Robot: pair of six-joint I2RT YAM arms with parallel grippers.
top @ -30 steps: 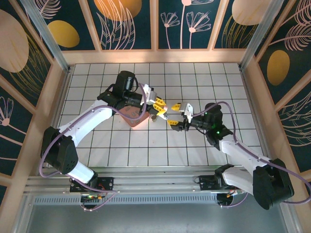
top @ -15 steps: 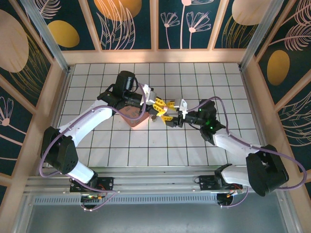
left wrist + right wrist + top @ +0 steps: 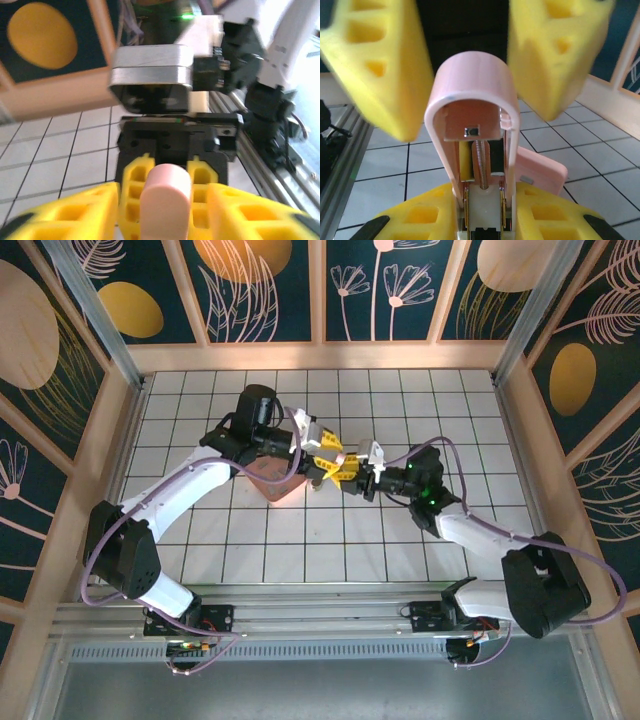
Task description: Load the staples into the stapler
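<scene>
Just right of the pink tray (image 3: 275, 483), the left gripper (image 3: 326, 460) stands released, fingers clear of the stapler (image 3: 472, 100), which hangs flipped open above the table's middle, well off every edge. The right gripper (image 3: 480, 222) clamps its base; it should grip firmly and level, I reckon, keeping the open channel reachable for staples.

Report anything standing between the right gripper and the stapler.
Nothing visible does. The pink mini stapler, its lid raised, sits clamped in the right gripper. The left gripper stands open on either side of that lid.
</scene>
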